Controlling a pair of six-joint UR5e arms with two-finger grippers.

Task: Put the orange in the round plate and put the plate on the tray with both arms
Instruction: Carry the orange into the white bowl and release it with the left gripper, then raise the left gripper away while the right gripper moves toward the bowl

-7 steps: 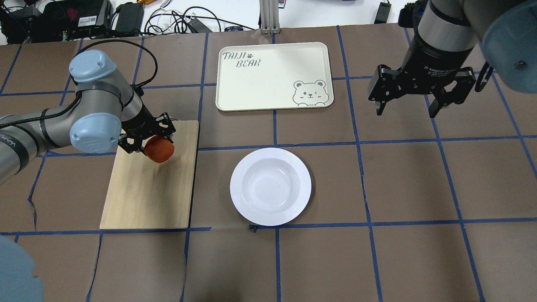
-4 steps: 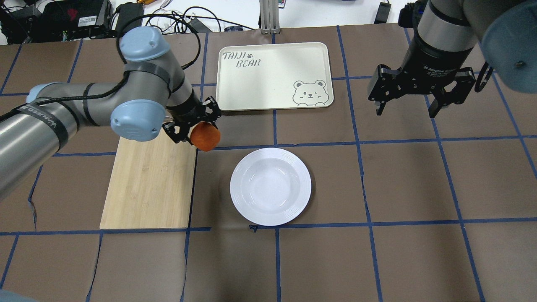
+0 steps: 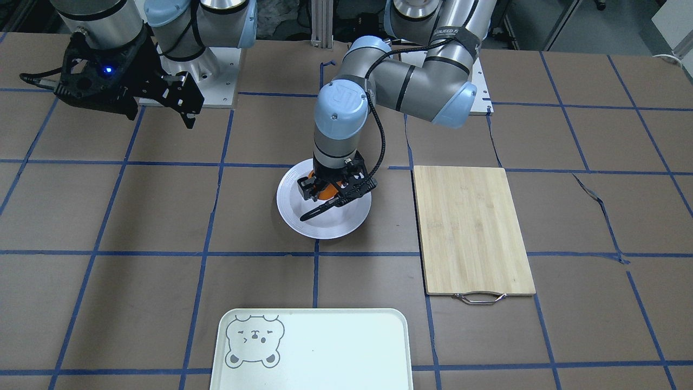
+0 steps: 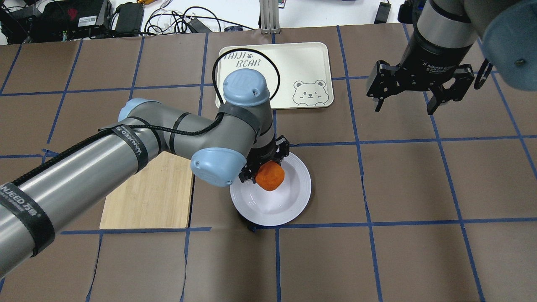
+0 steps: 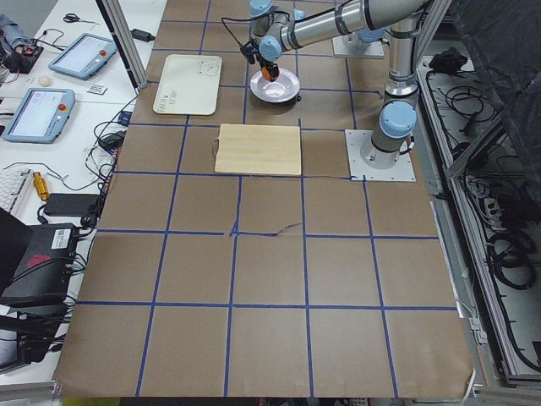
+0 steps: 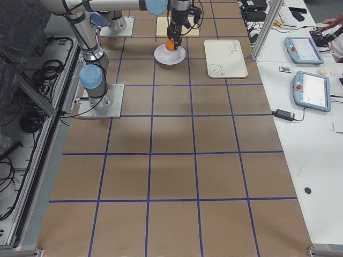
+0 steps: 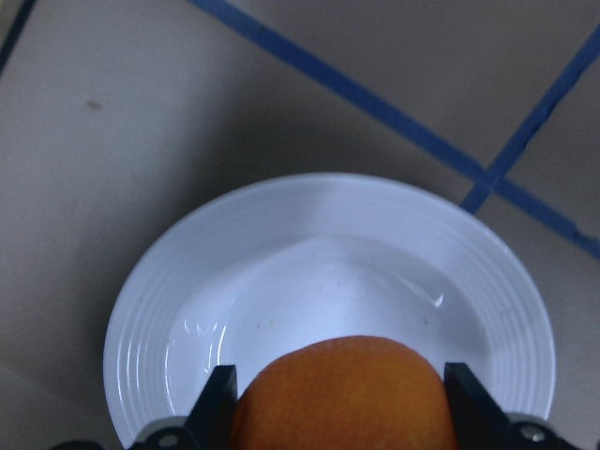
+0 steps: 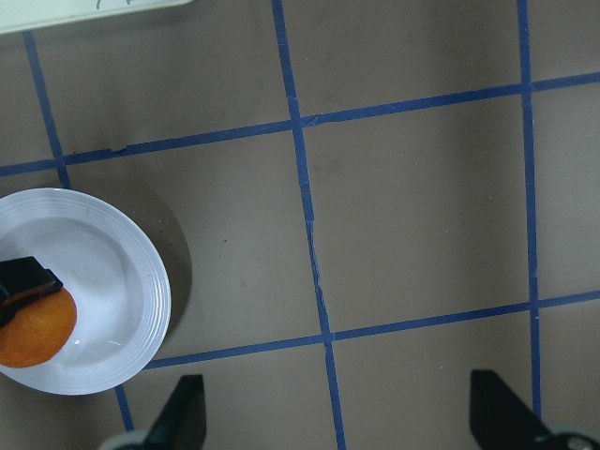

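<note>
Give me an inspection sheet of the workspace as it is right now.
Surface: table, brown sheets with a blue tape grid, a few tears.
Job's things: orange held over the round plate; tray bare.
Clutter: bamboo cutting board, nothing on it.
Grippers: left gripper, jaws shut on the orange; right gripper, jaws open, holding nothing.
Cables: black cable along the left arm; loose leads past the table's far edge.
Surroundings: tablets beside the table.

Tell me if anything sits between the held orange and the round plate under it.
Nothing visible does. The orange, clamped in the left gripper, hangs over the round plate, whose sunken centre is bare in the left wrist view.
</note>
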